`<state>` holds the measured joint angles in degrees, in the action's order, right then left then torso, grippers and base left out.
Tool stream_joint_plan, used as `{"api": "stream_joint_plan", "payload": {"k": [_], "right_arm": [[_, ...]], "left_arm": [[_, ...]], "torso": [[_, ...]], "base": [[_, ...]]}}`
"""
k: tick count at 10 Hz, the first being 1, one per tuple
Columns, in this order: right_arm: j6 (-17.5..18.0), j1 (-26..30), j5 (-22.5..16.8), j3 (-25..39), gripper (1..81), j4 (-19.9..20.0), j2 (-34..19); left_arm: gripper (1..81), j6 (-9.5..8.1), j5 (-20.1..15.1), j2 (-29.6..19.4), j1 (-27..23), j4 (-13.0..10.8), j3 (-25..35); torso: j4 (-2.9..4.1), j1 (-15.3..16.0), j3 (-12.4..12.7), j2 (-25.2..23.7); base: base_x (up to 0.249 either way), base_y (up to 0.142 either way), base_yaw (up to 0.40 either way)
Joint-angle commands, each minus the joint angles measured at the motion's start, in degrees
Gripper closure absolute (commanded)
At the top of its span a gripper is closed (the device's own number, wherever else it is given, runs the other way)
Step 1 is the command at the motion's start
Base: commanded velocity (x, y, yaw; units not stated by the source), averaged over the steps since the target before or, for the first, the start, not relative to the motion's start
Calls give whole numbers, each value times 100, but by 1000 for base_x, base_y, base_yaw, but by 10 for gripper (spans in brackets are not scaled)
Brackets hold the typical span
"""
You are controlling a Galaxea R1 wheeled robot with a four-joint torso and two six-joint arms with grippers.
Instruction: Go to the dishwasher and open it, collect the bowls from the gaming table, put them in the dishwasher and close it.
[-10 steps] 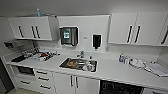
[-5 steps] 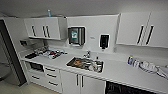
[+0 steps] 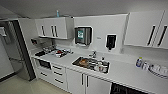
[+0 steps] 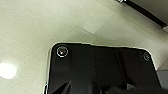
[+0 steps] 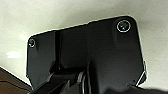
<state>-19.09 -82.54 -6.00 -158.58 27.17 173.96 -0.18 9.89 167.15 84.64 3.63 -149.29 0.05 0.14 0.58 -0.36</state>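
The dishwasher [image 3: 126,90] shows as a dark front under the white counter [image 3: 125,73], at the lower right of the head view, right of the sink cabinet doors. I cannot tell whether its door is open. The gaming table and the bowls are out of view. In both wrist views the robot's dark plate hangs over pale floor [image 4: 30,30] [image 5: 62,11].
A steel sink [image 3: 91,64] holding dishes sits mid-counter, with a stack of plates [image 3: 157,70] and a bottle [image 3: 139,62] at the right. White drawers [image 3: 58,73] and a tall steel fridge [image 3: 18,52] stand left. Wall cabinets [image 3: 53,27] and dispensers [image 3: 83,35] hang above.
The camera has moved: the whole kitchen has shifted right in the picture, and the fridge has come into view at the left.
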Motion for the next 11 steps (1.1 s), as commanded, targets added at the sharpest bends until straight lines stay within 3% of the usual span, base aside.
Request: {"api": "stream_joint_plan", "payload": {"k": [1, 11], "right_arm": [[-16, 365, -385, -14, 10, -1, 1], [-7, 356, -323, -14, 10, 7, 0]], "left_arm": [[10, 1, -242, -49, -329, -38, 5], [10, 1, -242, -58, -329, -38, 13]], "torso": [[0, 0, 0, 0], [0, 0, 0, 0]], "base": [[0, 0, 199], [0, 0, 199]]}}
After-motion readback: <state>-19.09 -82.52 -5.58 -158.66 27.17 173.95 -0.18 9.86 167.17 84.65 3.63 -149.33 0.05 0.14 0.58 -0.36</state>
